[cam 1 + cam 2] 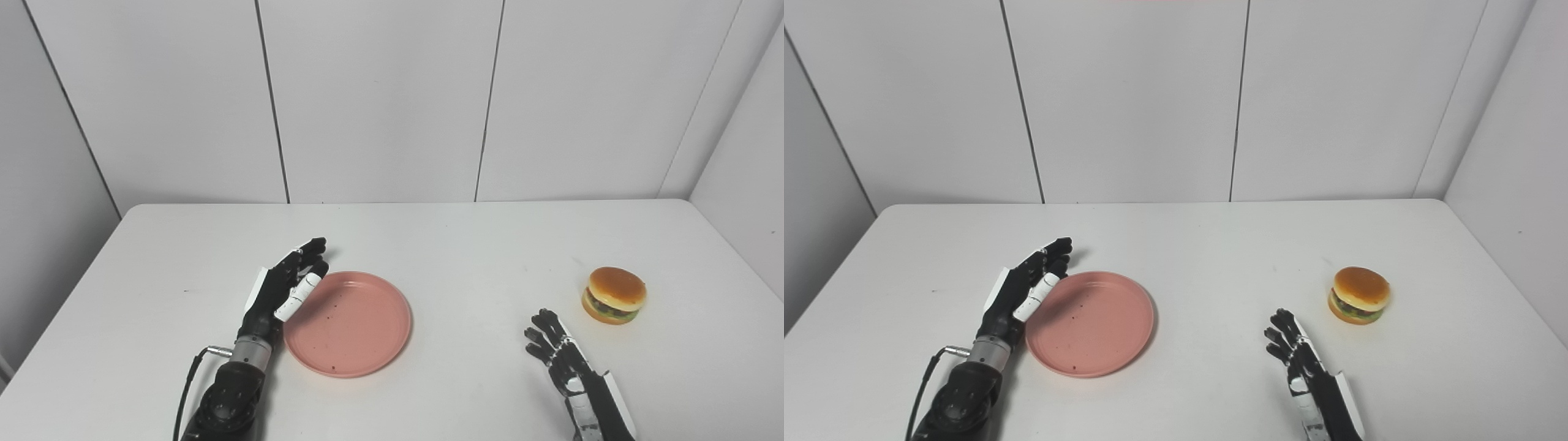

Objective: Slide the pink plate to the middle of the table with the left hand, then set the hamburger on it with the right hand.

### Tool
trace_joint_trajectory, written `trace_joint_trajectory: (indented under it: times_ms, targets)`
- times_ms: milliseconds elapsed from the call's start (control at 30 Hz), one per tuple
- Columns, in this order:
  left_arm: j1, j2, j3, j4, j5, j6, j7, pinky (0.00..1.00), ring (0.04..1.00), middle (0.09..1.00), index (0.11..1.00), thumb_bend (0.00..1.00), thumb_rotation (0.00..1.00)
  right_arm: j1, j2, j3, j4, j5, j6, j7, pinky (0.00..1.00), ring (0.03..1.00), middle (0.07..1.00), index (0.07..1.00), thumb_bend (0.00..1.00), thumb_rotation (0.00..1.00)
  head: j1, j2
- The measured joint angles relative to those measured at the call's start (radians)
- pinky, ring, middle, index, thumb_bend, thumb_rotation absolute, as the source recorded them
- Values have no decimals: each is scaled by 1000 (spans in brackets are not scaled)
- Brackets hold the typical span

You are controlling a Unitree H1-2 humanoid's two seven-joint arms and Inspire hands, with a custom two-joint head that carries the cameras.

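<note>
The pink plate [349,323] lies flat on the white table [429,245], a little left of the middle, with a few dark specks on it. My left hand [283,289] rests against the plate's left rim, fingers close together and slightly curled, thumb over the rim edge. It holds nothing. The hamburger [614,294] stands upright at the right side of the table. My right hand [554,346] sits near the front edge, below and left of the hamburger, apart from it, fingers spread and empty.
White wall panels stand behind the table's far edge. A side wall [747,184] runs close along the table's right edge. A black cable [187,383] loops beside my left wrist.
</note>
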Motion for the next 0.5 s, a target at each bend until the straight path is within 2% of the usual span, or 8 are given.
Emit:
trace_joint_trajectory:
  times_ms: [200, 367, 500]
  targets:
    - [22, -42, -6, -45, 5, 39, 19, 767, 845, 843, 779, 809, 815, 0, 16, 18, -9, -23, 14, -17, 879, 898, 935, 937, 903, 991, -57, 6]
    - [31, -60, -15, -63, 8, 83, 20, 787, 856, 847, 779, 801, 800, 0, 22, 39, -19, -49, 29, -22, 879, 904, 943, 941, 876, 1000, -67, 9]
    - [36, -78, -20, -72, 8, 94, 20, 797, 858, 853, 783, 813, 804, 0, 24, 43, -22, -55, 29, -24, 878, 905, 943, 941, 867, 1000, -77, 12]
